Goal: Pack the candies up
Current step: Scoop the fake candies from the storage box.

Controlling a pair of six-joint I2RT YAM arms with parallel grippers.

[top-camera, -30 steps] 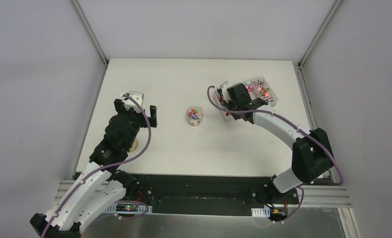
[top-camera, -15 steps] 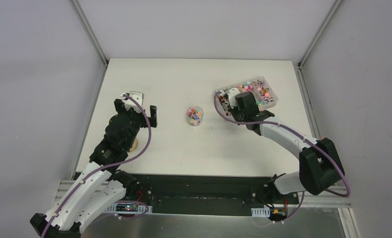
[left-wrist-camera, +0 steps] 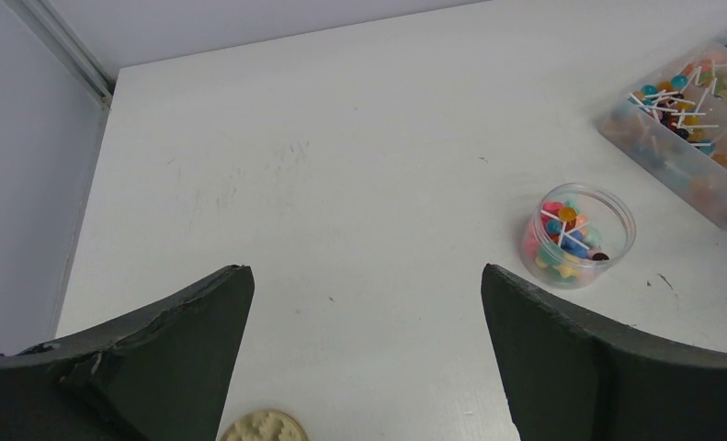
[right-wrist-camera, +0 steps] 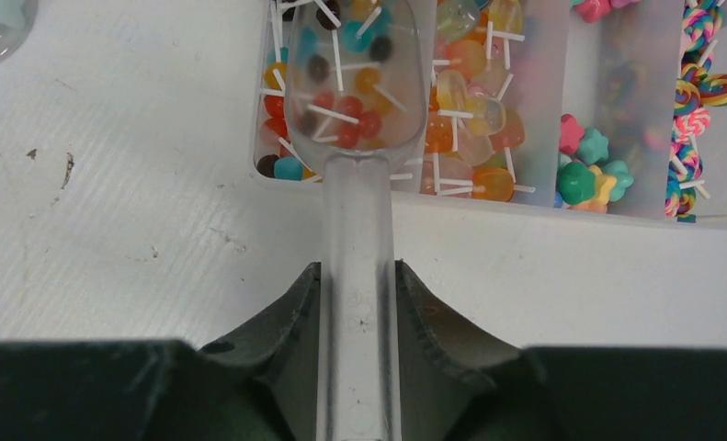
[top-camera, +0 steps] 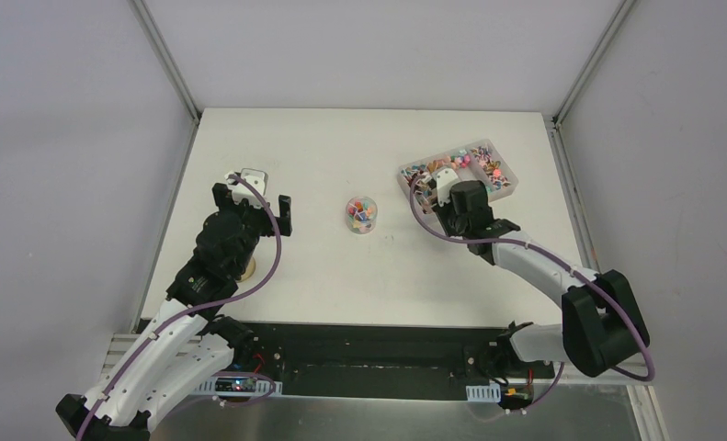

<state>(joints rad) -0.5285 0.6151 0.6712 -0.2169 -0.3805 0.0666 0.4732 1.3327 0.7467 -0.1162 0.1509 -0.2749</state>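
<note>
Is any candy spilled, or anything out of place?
Nothing stands out. No candies lie loose on the table; they are in the tray and the jar. The right end effector holds the scoop over the tray. A few dark scuffs mark the table.

The left gripper [left-wrist-camera: 364, 276] is held spread wide; the right gripper [right-wrist-camera: 357, 280] is clamped on a clear scoop [right-wrist-camera: 355, 110] between its fingers.
</note>
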